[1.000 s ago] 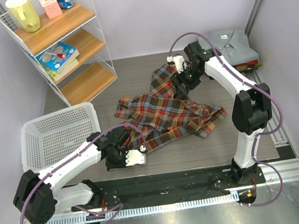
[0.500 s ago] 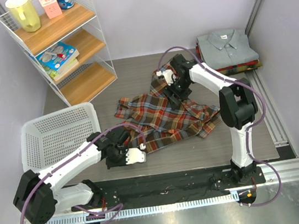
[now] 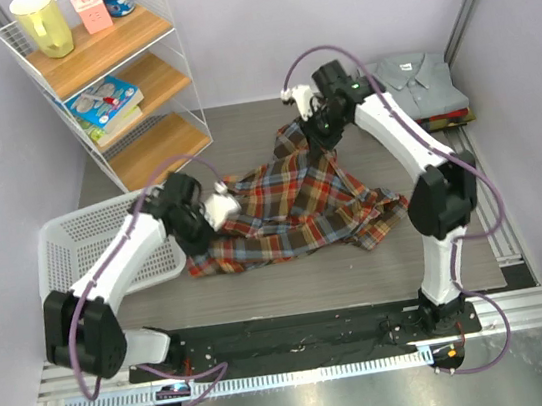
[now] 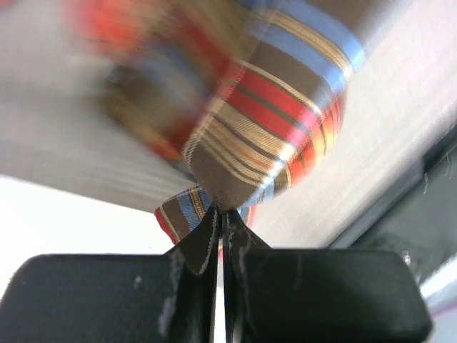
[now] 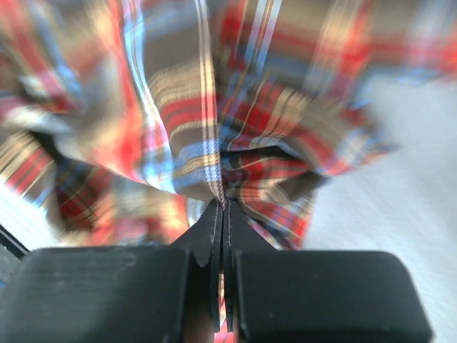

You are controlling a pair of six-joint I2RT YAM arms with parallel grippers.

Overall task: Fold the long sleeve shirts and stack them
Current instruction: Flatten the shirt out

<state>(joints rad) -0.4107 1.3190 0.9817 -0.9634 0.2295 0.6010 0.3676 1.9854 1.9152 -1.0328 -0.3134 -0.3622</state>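
A red, brown and cream plaid long sleeve shirt [image 3: 292,210] lies mostly bunched on the table, lifted only where both grippers hold it. My left gripper [image 3: 214,211] is shut on its left edge, and the left wrist view shows plaid cloth [image 4: 271,107] pinched at the fingertips [image 4: 207,229]. My right gripper [image 3: 321,127] is shut on the shirt's far upper part, with cloth [image 5: 214,136] bunched at its tips. A folded grey long sleeve shirt [image 3: 425,80] with collar and buttons tops a stack at the back right.
A white plastic basket [image 3: 86,251] stands at the left beside the left arm. A wire shelf unit [image 3: 103,85] with wooden boards holds a jug, a carton and books at the back left. A rail runs along the table's right edge.
The left gripper has lifted its plaid edge up and away from the near table. The right gripper has closed on the shirt's far part and raised it, spreading the cloth.
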